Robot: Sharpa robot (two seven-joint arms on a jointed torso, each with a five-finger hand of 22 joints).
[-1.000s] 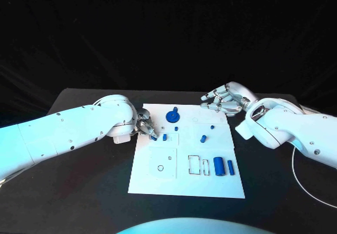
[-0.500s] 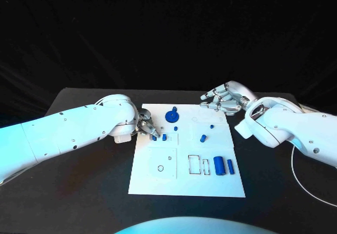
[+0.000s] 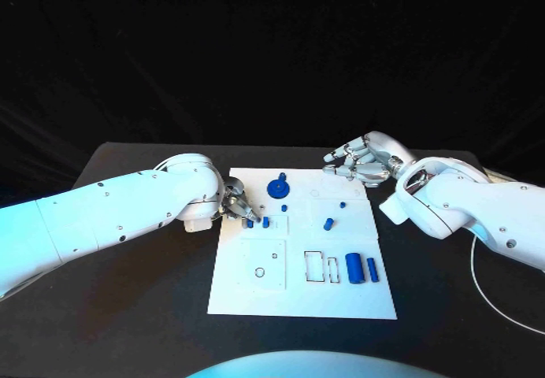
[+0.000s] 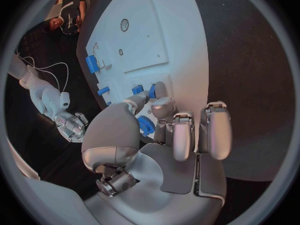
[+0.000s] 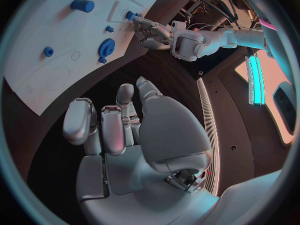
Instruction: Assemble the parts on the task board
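The white task board (image 3: 298, 291) lies in the middle of the table. My left hand (image 3: 234, 202) is at its left edge, and thumb and a fingertip (image 4: 160, 91) pinch a small blue part (image 3: 248, 223) (image 4: 152, 91). A second small part (image 3: 266, 222) (image 4: 137, 89) stands just beside it. A blue gear (image 3: 278, 187) (image 5: 106, 46) sits near the far edge. My right hand (image 3: 361, 162) (image 5: 119, 125) hovers over the board's far right corner with loosely bent fingers and holds nothing.
On the board lie a blue cylinder (image 3: 355, 268) (image 4: 92, 63) and a blue bar (image 3: 372, 270) at the near right, a peg (image 3: 328, 223) and two tiny studs (image 3: 285, 207) (image 3: 342, 206) mid-board. A white cable (image 3: 488, 295) runs along the table's right side.
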